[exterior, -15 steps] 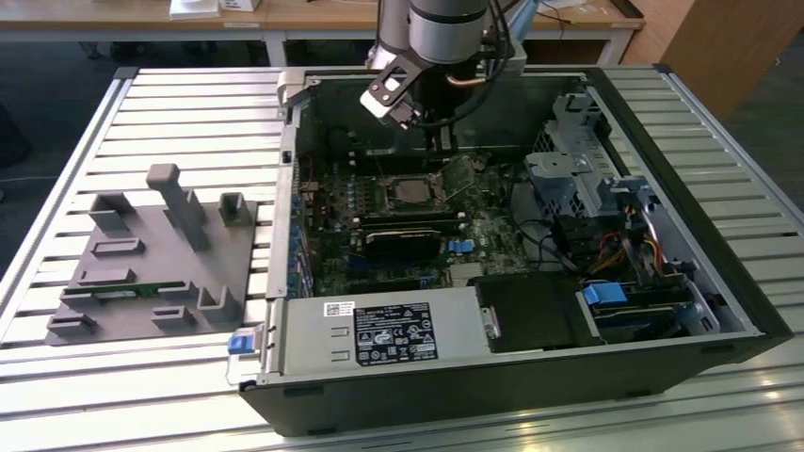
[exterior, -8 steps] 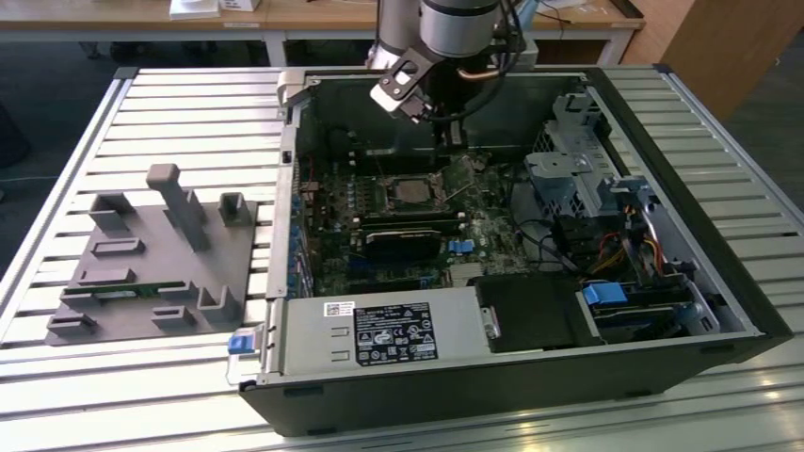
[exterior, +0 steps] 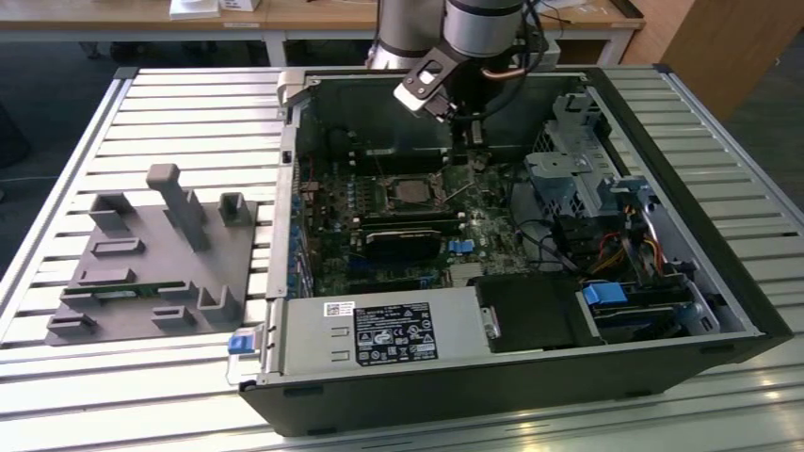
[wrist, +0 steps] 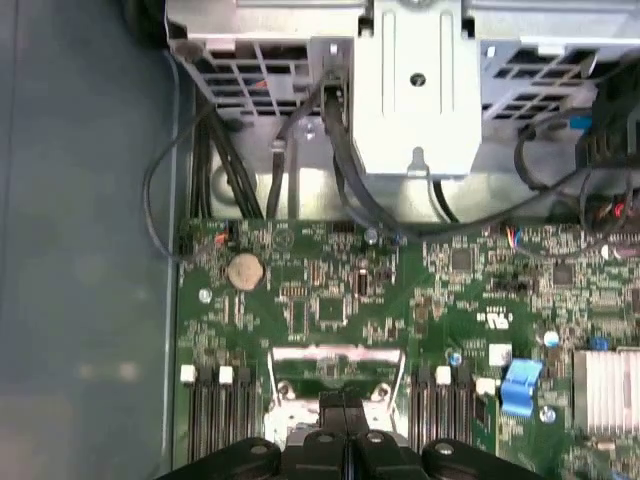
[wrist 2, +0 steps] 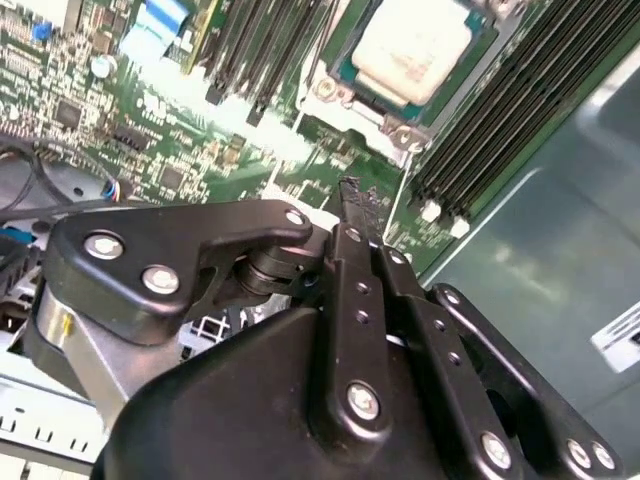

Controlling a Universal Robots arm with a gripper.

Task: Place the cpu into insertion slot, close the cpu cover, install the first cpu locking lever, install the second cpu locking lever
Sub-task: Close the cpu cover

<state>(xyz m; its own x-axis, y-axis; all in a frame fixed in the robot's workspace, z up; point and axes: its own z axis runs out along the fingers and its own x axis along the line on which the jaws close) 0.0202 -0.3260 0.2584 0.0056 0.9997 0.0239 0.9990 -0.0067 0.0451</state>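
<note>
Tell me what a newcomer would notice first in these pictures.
The open black computer case lying on the slatted metal table stands out first, with its green motherboard exposed. The black robot gripper, fingers shut, hangs over the board close to the dull silver square cpu set in it. On the exterior view's left, a grey moulded parts holder rests on the table.
</note>
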